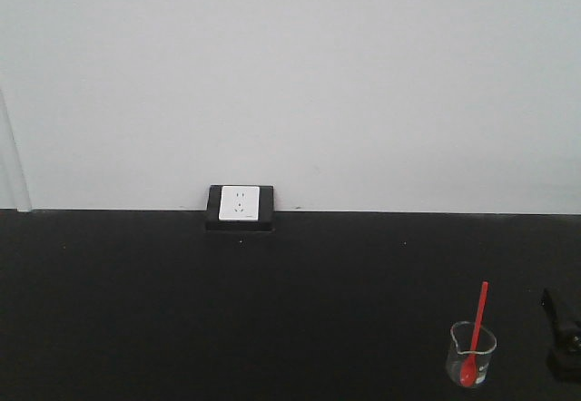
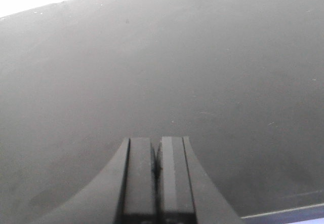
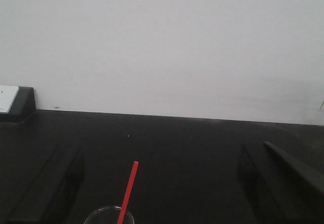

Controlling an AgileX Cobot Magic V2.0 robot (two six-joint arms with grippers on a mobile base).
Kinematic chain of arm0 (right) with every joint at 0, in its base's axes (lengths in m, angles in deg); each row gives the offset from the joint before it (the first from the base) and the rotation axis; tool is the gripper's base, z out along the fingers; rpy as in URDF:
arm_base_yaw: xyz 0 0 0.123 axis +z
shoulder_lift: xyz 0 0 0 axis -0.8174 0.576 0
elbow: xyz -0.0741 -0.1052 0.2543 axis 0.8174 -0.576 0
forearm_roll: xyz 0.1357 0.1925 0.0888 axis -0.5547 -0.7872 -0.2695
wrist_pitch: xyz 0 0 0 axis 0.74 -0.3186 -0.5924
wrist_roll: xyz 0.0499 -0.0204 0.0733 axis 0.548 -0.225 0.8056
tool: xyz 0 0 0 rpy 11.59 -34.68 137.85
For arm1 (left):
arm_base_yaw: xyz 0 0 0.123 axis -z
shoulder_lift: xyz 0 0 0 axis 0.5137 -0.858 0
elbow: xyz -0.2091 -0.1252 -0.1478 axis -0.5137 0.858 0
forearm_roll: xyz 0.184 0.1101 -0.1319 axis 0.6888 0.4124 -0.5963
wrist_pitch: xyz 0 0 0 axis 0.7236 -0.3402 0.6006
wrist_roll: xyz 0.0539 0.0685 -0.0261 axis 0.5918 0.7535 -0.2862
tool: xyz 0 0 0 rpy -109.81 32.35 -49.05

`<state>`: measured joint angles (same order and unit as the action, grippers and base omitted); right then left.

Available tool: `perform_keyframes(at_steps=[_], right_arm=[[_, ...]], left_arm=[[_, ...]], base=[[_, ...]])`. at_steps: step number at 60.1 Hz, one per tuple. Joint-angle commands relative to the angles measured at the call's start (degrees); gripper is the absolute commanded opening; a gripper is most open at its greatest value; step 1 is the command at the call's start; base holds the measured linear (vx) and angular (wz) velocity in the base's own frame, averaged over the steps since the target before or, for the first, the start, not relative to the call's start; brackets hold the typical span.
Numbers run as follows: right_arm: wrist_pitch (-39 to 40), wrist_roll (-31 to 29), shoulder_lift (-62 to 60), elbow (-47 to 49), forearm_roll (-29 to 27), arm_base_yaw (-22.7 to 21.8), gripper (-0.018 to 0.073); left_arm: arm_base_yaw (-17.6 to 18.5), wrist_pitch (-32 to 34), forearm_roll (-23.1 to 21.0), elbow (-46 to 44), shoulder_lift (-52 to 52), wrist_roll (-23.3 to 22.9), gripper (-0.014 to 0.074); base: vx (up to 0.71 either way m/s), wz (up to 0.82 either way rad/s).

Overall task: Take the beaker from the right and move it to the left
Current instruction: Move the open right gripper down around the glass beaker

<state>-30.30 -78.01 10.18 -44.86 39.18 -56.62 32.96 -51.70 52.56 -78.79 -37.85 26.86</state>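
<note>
Front-facing view shows us the beaker, red spoon inside, standing on the desk at lower right. Our right fingers are spread wide near it; our left fingers are pressed together, empty.

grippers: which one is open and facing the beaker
The right gripper: its fingers are spread wide, with the beaker holding the red spoon low between them. The left gripper is shut over bare black table.
</note>
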Motion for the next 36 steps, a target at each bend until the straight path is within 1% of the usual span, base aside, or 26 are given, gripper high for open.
perform_keyframes(at_steps=[1, 3, 7, 12, 17, 19, 24, 27, 31, 36], right_arm=[[10.1, 0.4, 1.8, 1.9, -0.2, 0.0, 0.0726], [10.9, 0.8, 2.4, 1.9, -0.2, 0.0, 0.0724], [12.7, 3.4, 3.9, 2.1, -0.5, 0.0, 0.0715], [14.5, 4.6, 7.1, 2.1, -0.2, 0.0, 0.0697], [17.1, 6.0, 12.0, 2.1, 2.8, 0.0, 0.0675], [18.7, 6.6, 14.5, 2.1, 5.0, 0.0, 0.0666], [24.1, 8.9, 20.6, 2.1, 9.9, 0.0, 0.0651], [28.1, 10.5, 24.7, 2.1, 12.0, 0.0, 0.0643], [32.7, 11.7, 30.0, 2.1, 12.7, 0.0, 0.0634], [37.4, 11.8, 35.5, 2.1, 13.0, 0.0, 0.0628]], left_arm=[[0.4, 4.4, 0.0, 1.1, 0.4, -0.1, -0.0006], [0.4, 4.4, 0.0, 1.1, 0.4, -0.1, -0.0006], [0.4, 4.4, 0.0, 1.1, 0.4, -0.1, -0.0006], [0.4, 4.4, 0.0, 1.1, 0.4, -0.1, -0.0006], [0.4, 4.4, 0.0, 1.1, 0.4, -0.1, -0.0006], [0.4, 4.4, 0.0, 1.1, 0.4, -0.1, -0.0006], [0.4, 4.4, 0.0, 1.1, 0.4, -0.1, -0.0006], [0.4, 4.4, 0.0, 1.1, 0.4, -0.1, -0.0006], [0.4, 4.4, 0.0, 1.1, 0.4, -0.1, -0.0006], [0.4, 4.4, 0.0, 1.1, 0.4, -0.1, -0.0006]], base=[[0.0, 0.0], [0.0, 0.0], [0.0, 0.0], [0.0, 0.0], [0.0, 0.0], [0.0, 0.0], [0.0, 0.0], [0.0, 0.0], [0.0, 0.0], [0.0, 0.0]])
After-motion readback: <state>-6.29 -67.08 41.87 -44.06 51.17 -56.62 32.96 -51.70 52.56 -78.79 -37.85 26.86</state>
